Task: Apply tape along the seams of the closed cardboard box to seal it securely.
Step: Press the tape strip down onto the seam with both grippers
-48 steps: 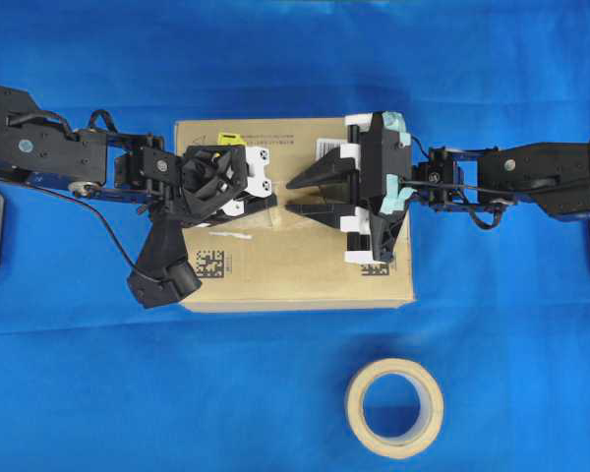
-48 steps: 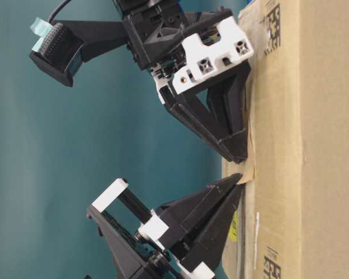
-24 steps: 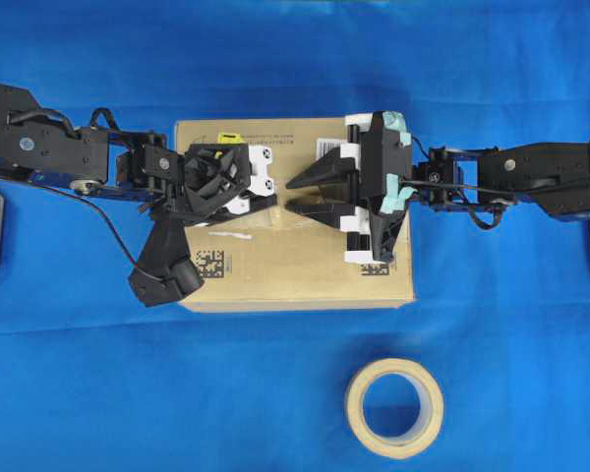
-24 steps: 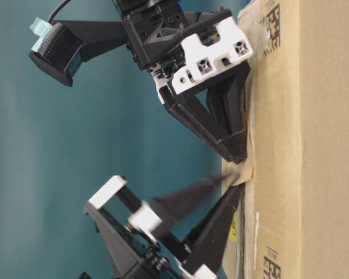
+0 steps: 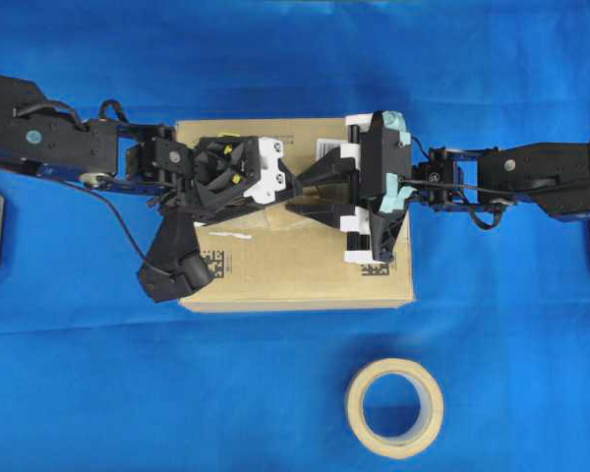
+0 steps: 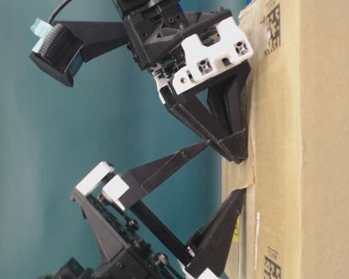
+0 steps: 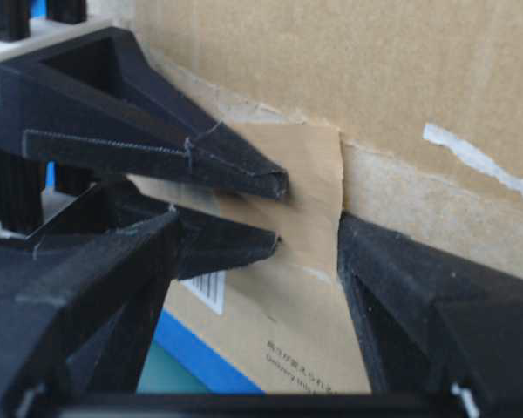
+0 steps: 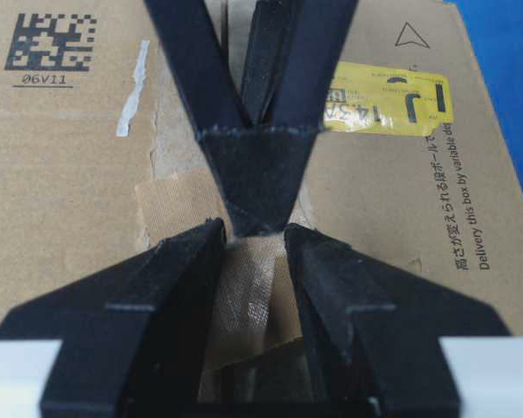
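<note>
A: Nearest us, what lies on the blue table (image 5: 98,393)?

B: Only the tape roll (image 5: 394,407), well apart from the cardboard box (image 5: 305,280), with open cloth all round it.

A: And on the box?

B: The tape (image 7: 309,187), a small tan square, lies across the seams (image 5: 238,234) near the middle of the top. The right gripper (image 5: 297,195) has its fingers set apart with both tips down on or at the tape. The left gripper (image 6: 224,168) stands wide open and holds nothing: one finger low by the tape's edge, the other lifted clear.

A: So which step?

B: I judge the piece is placed and released. Next it wants pressing flat, then more tape along the rest of the seam.

A: Room to move?

B: Tight in the middle, where the two grippers' tips nearly meet. The box's far edge and the cloth beyond are free.
</note>
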`<state>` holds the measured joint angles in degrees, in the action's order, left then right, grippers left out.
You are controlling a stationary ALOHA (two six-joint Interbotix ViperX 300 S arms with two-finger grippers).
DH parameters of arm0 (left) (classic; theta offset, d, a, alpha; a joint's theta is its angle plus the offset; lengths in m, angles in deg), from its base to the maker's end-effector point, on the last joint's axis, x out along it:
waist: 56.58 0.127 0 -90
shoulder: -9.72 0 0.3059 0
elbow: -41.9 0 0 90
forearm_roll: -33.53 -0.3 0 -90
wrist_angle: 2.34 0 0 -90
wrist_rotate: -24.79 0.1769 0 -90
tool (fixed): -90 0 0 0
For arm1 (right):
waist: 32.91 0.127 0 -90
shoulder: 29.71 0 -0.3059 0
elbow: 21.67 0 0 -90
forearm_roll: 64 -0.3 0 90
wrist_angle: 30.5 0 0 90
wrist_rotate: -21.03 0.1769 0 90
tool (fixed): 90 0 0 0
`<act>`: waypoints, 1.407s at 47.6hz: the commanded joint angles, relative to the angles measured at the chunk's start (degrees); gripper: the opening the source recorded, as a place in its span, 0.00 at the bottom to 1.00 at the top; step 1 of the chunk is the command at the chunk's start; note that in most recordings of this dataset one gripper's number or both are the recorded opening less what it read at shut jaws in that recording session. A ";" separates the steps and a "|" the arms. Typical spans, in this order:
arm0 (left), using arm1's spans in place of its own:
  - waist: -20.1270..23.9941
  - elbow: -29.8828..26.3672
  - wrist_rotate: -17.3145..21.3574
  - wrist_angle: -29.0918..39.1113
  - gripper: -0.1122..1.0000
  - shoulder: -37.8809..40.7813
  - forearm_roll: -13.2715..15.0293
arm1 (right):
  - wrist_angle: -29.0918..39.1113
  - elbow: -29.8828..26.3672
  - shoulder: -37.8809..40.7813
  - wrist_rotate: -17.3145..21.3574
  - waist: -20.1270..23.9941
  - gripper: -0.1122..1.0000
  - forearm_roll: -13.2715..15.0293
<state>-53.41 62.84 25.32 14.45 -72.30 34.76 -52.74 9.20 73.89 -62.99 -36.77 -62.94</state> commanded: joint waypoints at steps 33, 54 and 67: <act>0.35 -7.65 -0.18 17.84 0.71 2.02 -1.05 | 1.32 -0.53 -0.44 -0.18 0.09 0.44 -0.09; -0.35 -7.65 -0.35 18.90 0.71 2.02 -1.05 | 2.11 -0.53 -0.44 -0.18 0.09 0.44 -0.09; -0.44 -7.65 -0.35 20.48 0.72 2.02 -1.14 | 2.55 -0.53 -0.53 -0.18 0.09 0.44 -0.09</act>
<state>-53.68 55.19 25.14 33.43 -69.84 33.53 -50.19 9.20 73.89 -63.08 -36.77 -62.94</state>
